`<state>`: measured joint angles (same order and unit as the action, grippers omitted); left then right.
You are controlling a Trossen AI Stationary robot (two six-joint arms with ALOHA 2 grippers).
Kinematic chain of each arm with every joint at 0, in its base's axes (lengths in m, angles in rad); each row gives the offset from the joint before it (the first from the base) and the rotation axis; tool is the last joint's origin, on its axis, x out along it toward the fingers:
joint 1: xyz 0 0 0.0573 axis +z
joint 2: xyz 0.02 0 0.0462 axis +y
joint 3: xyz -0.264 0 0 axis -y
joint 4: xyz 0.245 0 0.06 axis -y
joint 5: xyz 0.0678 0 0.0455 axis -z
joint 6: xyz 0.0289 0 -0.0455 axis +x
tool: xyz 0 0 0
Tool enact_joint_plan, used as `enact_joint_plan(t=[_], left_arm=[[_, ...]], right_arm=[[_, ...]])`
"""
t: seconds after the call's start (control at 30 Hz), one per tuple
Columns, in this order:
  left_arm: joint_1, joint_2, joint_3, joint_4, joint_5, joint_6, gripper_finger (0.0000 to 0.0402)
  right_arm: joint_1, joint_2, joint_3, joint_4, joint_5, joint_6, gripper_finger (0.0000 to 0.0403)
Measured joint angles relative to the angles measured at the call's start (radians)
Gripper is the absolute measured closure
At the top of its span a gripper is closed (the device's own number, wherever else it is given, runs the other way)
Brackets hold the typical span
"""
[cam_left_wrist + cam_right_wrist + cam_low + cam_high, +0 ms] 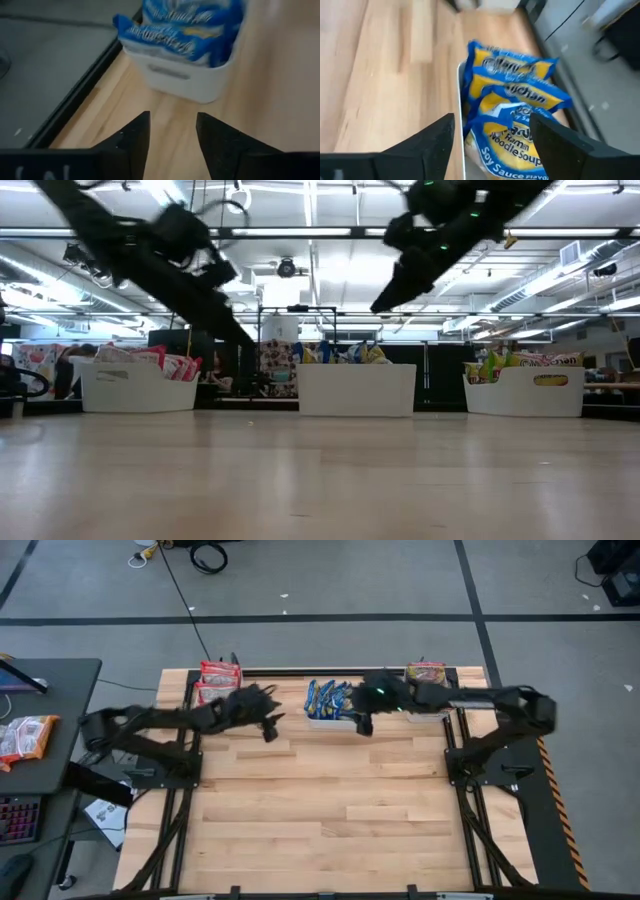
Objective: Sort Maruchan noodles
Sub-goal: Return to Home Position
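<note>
Left wrist view: I cannot read the blue noodle packs (182,27), blurred and cut by the frame edge. Low view: the middle white bin (357,390) hides all but their tops.

Blue-yellow packs (515,100), blue print on the yellow, in white middle bin (357,388). Red packs (219,672) in white left bin (140,388). Silvery green-red packs (426,672) in white right bin (525,392), yellow showing through its handle slot. Surface (330,810): pale wood, plank stripes. Left tool (172,114), right tool (491,117): black. Floor (330,580): grey, dark lines.
</note>
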<state>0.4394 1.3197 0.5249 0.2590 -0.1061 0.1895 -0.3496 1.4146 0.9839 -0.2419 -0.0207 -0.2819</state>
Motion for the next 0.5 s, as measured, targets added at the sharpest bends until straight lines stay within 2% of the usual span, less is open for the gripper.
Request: enact_joint_plan(t=[0.07, 0.13, 0.23, 0.3, 0.4, 0.5], left_arm=[[-0.016, -0.094, -0.089, 0.077, 0.003, -0.043, 0.0243], [-0.027, -0.183, -0.150, 0.138, 0.002, -0.081, 0.0252], [-0.033, -0.317, -0.188, 0.154, 0.013, -0.122, 0.0263], [-0.033, -0.405, -0.210, 0.149, 0.062, -0.135, 0.0271], [-0.036, -0.536, -0.249, 0.151, 0.125, -0.168, 0.0290], [-0.043, -0.672, -0.318, 0.146, 0.134, -0.209, 0.0320]], right_arm=[[0.011, -0.084, -0.131, 0.154, 0.042, 0.035, 0.0150], [0.023, -0.160, -0.226, 0.236, 0.079, 0.059, 0.0163], [0.030, -0.279, -0.302, 0.262, 0.074, 0.123, 0.0187], [0.036, -0.366, -0.342, 0.254, 0.035, 0.167, 0.0209], [0.055, -0.501, -0.425, 0.259, 0.008, 0.215, 0.0256], [0.084, -0.646, -0.545, 0.356, 0.009, 0.230, 0.0311]])
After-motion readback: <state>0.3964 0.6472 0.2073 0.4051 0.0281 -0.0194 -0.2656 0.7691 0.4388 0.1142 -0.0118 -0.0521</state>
